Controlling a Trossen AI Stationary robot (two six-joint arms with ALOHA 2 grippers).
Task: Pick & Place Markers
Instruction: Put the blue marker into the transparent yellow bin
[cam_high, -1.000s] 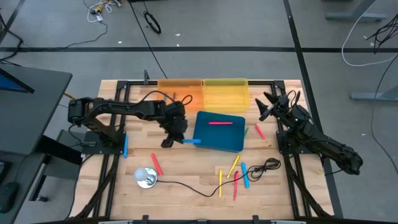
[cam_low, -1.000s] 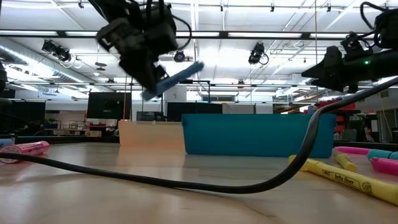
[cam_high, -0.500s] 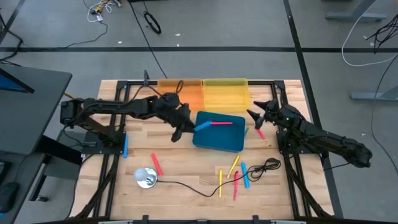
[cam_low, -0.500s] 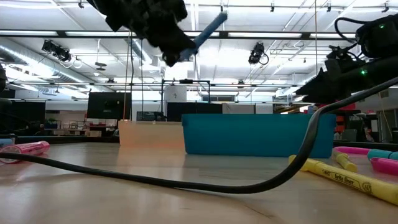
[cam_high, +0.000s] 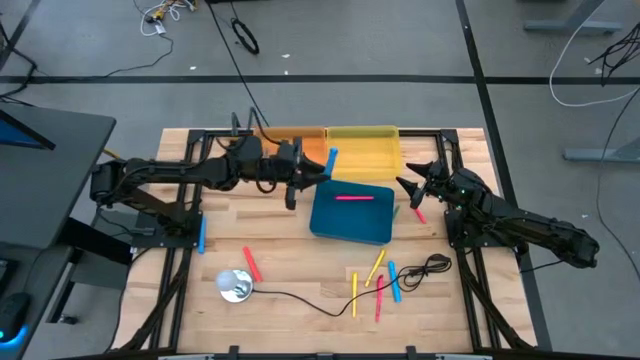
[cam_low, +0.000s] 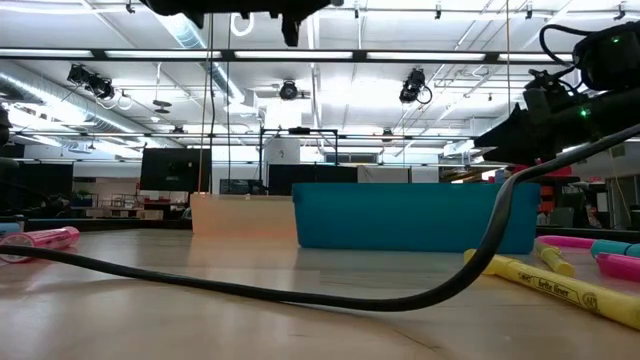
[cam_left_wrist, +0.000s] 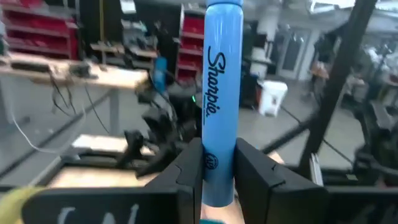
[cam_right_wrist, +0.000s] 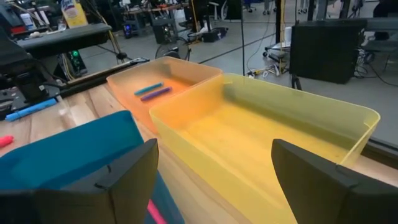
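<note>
Wooden table (cam_high: 300, 270) carries the left end effector (cam_left_wrist: 214, 171) clamped on a blue marker (cam_left_wrist: 219, 93) above the orange bin (cam_high: 295, 148) at 12 o'clock, the right end effector (cam_high: 412, 185) wide open at 3 o'clock of the teal bin (cam_high: 352, 215), and loose markers (cam_high: 378, 275) toward 5 o'clock.

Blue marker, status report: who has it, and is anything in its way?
Left gripper shut on blue marker, raised by the orange bin. Right gripper open, waiting beside the teal bin. Nothing seen in the way.
</note>
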